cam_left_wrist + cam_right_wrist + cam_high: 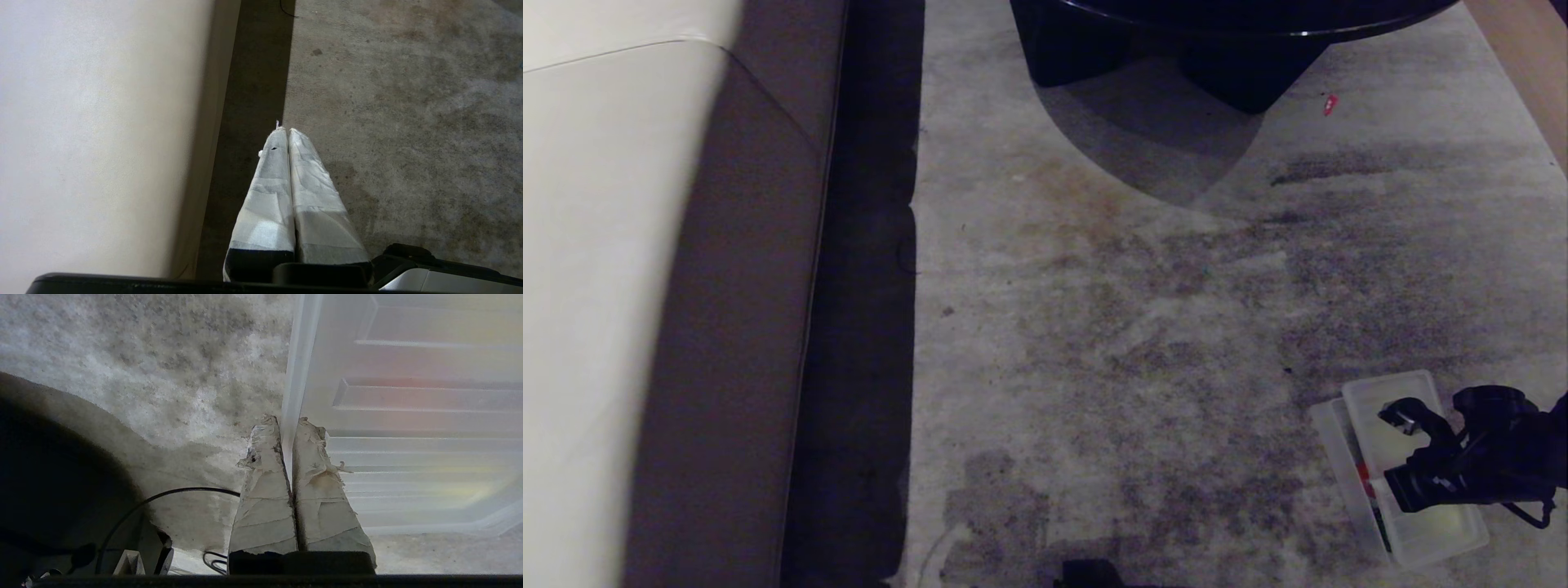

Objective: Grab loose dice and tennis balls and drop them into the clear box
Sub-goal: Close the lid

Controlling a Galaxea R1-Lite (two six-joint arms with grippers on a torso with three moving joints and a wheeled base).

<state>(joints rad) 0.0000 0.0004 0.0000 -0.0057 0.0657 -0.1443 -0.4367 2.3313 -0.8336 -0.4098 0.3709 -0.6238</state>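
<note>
R gripper (287, 430) beside lid panel (408, 416) edge (L gripper (286, 134) closed, idle).

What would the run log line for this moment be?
right gripper: shut beside ribbed lid edge | left gripper: shut, parked beside sofa

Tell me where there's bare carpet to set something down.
Widest free patch: grey carpet between the cream sofa and the black round table. Crowded at lower right, where the right gripper hangs over the clear plastic box and ribbed lid.
</note>
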